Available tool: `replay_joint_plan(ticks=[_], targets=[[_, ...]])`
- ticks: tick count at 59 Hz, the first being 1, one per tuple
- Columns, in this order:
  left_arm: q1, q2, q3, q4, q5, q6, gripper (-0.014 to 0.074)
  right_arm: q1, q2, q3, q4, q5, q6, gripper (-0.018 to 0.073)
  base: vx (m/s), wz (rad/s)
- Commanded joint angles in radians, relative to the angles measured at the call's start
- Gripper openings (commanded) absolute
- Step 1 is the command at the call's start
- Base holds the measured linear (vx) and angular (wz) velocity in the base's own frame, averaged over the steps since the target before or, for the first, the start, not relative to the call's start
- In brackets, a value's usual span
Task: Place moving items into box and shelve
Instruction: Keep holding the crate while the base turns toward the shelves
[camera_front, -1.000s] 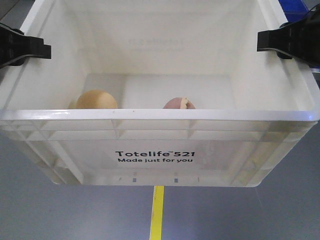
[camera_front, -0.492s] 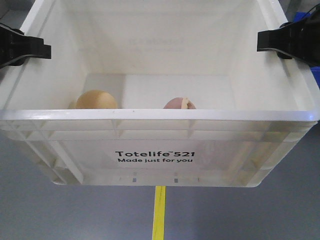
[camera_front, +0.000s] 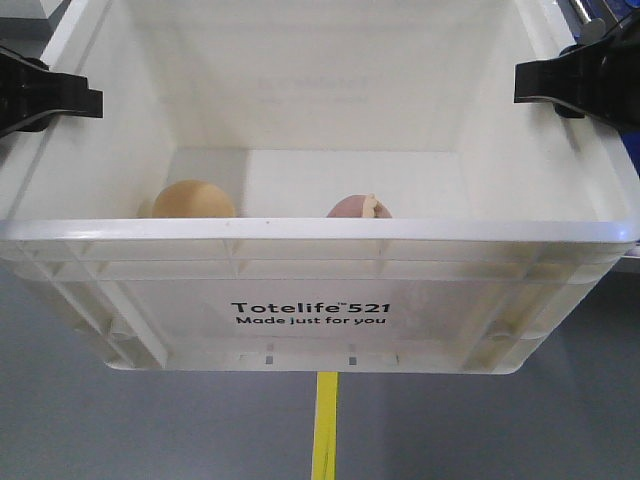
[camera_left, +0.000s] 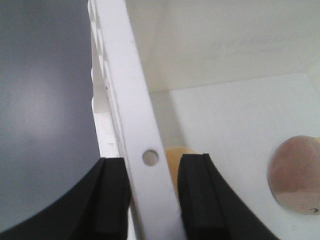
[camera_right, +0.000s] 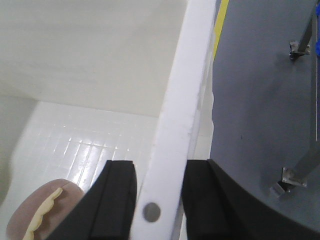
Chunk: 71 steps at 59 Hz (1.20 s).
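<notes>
You're looking at the white box (camera_front: 320, 300), which fills most of the front view; its black print "Totelife 521 Made just for you" sits at lower centre. Grey floor (camera_front: 90, 430) shows below it, with a yellow line (camera_front: 322, 425) running down the bottom middle.

Your left hand (camera_left: 152, 167) is clamped on the box's side rim at the upper left of the front view, one finger (camera_left: 112, 200) outside the wall and one inside. Your right hand (camera_right: 160, 172) grips the opposite rim at the upper right in the same way.

Both moving items lie on the box bottom, against the near wall. The tan-yellow lump (camera_front: 193, 199) is at centre left. The pinkish-brown lump with the cream tip (camera_front: 358, 207) is at centre, apart from it.
</notes>
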<state>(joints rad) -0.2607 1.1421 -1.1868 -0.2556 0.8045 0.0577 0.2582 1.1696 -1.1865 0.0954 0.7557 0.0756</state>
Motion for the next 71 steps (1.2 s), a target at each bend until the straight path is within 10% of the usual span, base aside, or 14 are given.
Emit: replay_joint_plan(ticks=[1,71], targets=[[-0.010,-0.042,-0.045,-0.064,-0.158,0.033,-0.0006,-0.005,-0.026,-0.046,-0.004,-0.132,0.015,-0.0009,0.46,0.04],[-0.010,-0.042,-0.045,-0.064,-0.158,0.033,-0.0006,-0.005,-0.026,-0.046,-0.004,-0.132,0.015,-0.0009,0.44,0.02]])
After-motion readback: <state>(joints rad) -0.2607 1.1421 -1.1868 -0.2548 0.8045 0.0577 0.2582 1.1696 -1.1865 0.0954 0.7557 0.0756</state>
